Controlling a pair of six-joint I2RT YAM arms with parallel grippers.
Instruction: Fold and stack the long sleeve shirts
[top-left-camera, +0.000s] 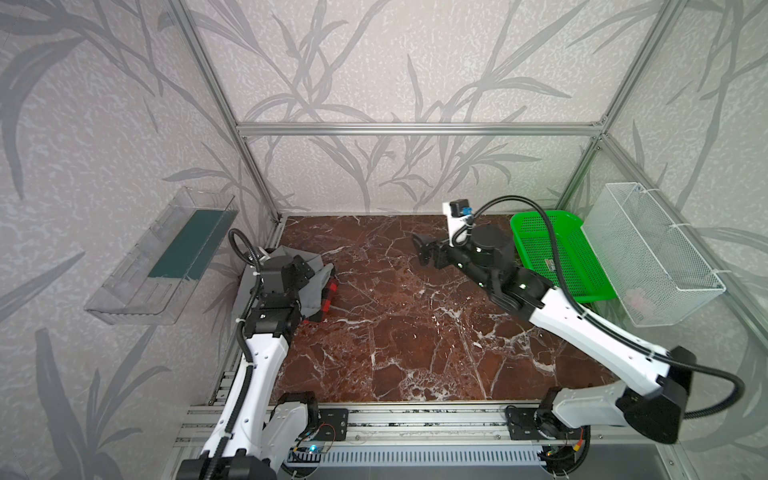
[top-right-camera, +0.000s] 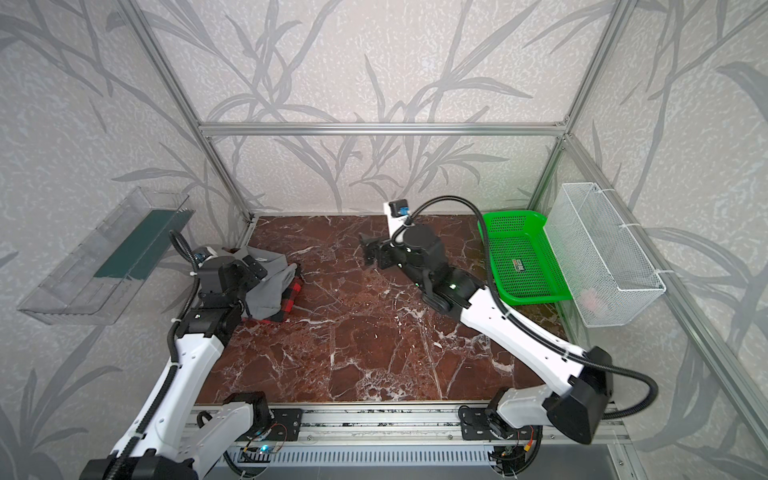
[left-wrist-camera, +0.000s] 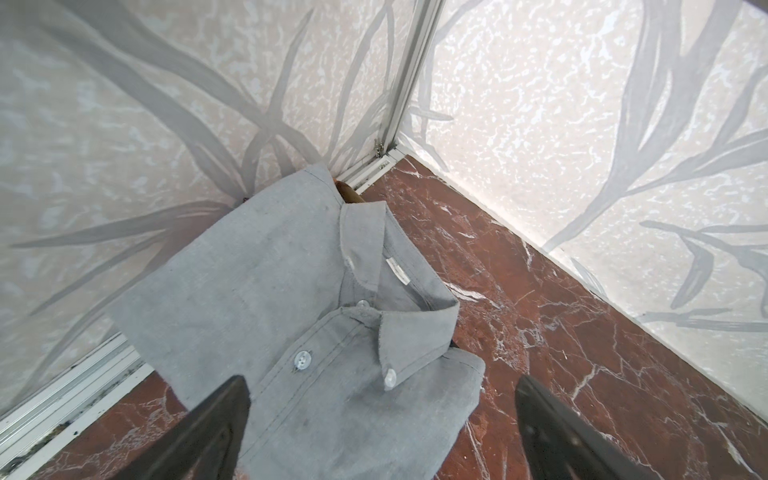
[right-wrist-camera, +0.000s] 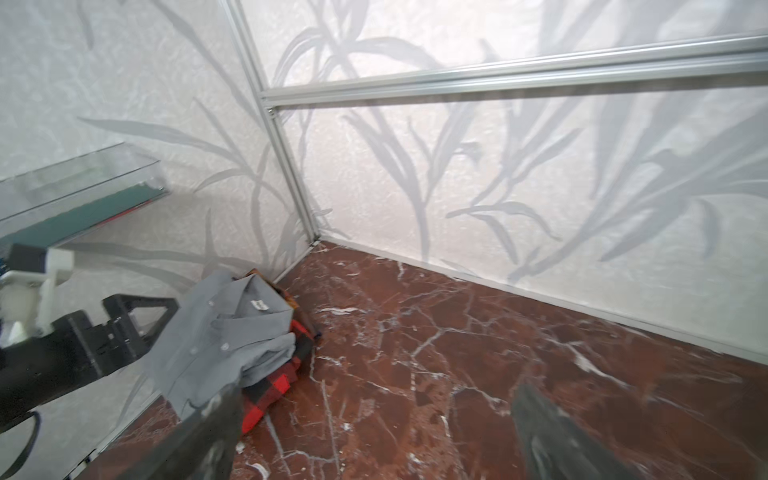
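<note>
Left wrist view: the gray shirt (left-wrist-camera: 291, 316) lies folded, collar buttoned, by the far-left corner of the table (left-wrist-camera: 561, 332). The left gripper (left-wrist-camera: 380, 386) hangs over it, its 2 fingers (left-wrist-camera: 216, 428) spread wide to either side of the shirt front, gripping nothing. In the right wrist view the gray shirt rests on the plaid shirt (right-wrist-camera: 270, 392), whose red-and-black edge shows beneath. In both top views the right gripper (top-left-camera: 423, 249) is well apart from this stack, over bare marble, wide open and empty. A green basket (top-left-camera: 532, 245) sits far right.
</note>
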